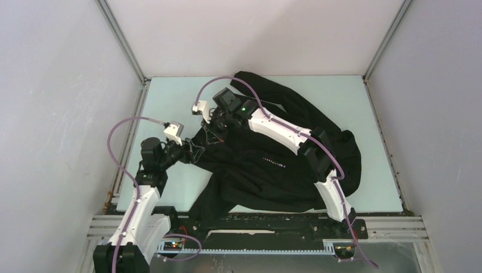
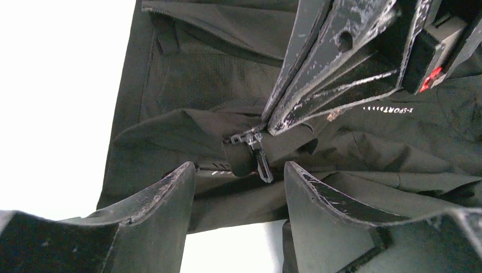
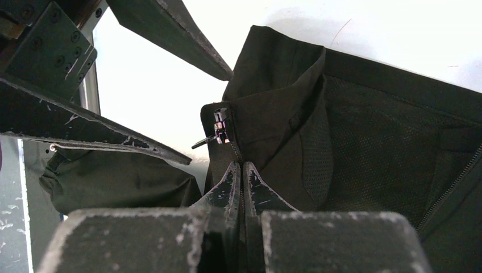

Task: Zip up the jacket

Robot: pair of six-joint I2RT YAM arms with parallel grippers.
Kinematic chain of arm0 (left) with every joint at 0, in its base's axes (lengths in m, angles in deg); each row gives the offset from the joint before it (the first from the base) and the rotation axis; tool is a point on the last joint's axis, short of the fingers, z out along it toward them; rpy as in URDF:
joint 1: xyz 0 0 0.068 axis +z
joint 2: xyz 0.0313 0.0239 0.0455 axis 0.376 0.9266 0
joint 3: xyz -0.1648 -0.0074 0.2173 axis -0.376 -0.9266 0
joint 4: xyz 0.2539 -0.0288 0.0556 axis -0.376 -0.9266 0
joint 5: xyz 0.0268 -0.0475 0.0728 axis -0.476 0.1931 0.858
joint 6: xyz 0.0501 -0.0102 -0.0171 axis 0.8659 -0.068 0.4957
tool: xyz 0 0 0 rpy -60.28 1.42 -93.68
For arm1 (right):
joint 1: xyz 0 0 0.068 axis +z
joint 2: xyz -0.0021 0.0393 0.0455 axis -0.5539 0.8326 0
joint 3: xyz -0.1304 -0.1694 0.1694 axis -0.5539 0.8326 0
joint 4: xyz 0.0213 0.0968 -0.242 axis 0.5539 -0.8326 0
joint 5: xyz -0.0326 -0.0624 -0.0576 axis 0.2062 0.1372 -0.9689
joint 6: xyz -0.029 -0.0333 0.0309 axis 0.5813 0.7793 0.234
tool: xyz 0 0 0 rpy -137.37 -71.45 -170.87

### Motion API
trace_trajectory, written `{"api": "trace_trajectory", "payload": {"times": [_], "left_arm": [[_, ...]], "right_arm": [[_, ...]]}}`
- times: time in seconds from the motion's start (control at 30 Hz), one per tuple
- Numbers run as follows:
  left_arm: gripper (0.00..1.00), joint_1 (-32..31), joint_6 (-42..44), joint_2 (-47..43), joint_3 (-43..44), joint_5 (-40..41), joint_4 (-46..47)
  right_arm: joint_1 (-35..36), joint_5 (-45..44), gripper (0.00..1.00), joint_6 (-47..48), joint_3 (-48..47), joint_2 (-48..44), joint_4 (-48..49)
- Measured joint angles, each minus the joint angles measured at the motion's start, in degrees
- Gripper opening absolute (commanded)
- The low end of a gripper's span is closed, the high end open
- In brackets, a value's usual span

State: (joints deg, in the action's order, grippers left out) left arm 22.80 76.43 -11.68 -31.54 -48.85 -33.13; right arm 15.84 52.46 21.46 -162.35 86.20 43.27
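The black jacket (image 1: 267,165) lies crumpled across the table, with pale lettering on its chest (image 1: 274,161). My right gripper (image 1: 215,126) is at its upper left part. In the right wrist view it (image 3: 242,165) is shut on the jacket's zipper edge just below the slider (image 3: 220,129). My left gripper (image 1: 196,152) sits close by to the left. In the left wrist view it (image 2: 239,168) is open and holds nothing. The zipper pull (image 2: 261,162) hangs just beyond its tips, under the right gripper's fingers (image 2: 335,74). The jacket's mesh lining (image 3: 375,153) shows.
The pale green table (image 1: 364,114) is boxed in by white walls on the left, right and back. A metal rail (image 1: 273,224) runs along the near edge by the arm bases. Purple cables loop over both arms.
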Motion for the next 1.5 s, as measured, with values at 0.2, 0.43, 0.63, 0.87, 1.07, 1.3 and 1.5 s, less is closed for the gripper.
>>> {"api": "trace_trajectory", "payload": {"times": [0.2, 0.43, 0.63, 0.87, 1.07, 1.3, 1.5], "left_arm": [[0.55, 0.00, -2.01, 2.97, 0.00, -0.04, 5.22], [0.55, 0.00, -4.24, 4.59, 0.00, -0.09, 6.67], [0.43, 0.00, -6.03, 4.63, 0.00, -0.26, 7.17], [0.35, 0.00, -7.58, 5.01, 0.00, 0.39, 7.45], [0.11, 0.00, -9.90, 5.16, 0.00, 1.53, 8.52], [0.00, -0.17, -12.81, 7.32, 0.00, 2.86, 11.04], [0.00, -0.22, -14.58, 8.90, 0.00, 4.37, 11.19]], "right_arm": [[-0.15, 0.92, 0.00, -0.37, 0.00, 0.00, 0.11], [-0.28, 1.14, 0.00, -0.96, 0.02, 0.00, 0.48], [-0.28, 1.36, 0.00, -1.01, 0.04, 0.00, 0.81], [-0.52, 1.40, 0.00, -1.46, 0.04, 0.00, 1.40], [-0.61, 1.81, 0.00, -2.05, 0.22, 0.00, 1.92], [-0.85, 1.95, 0.00, -2.49, 0.55, 0.00, 3.15], [-1.92, 1.99, 0.33, -5.55, 1.66, -0.04, 5.22]]}}
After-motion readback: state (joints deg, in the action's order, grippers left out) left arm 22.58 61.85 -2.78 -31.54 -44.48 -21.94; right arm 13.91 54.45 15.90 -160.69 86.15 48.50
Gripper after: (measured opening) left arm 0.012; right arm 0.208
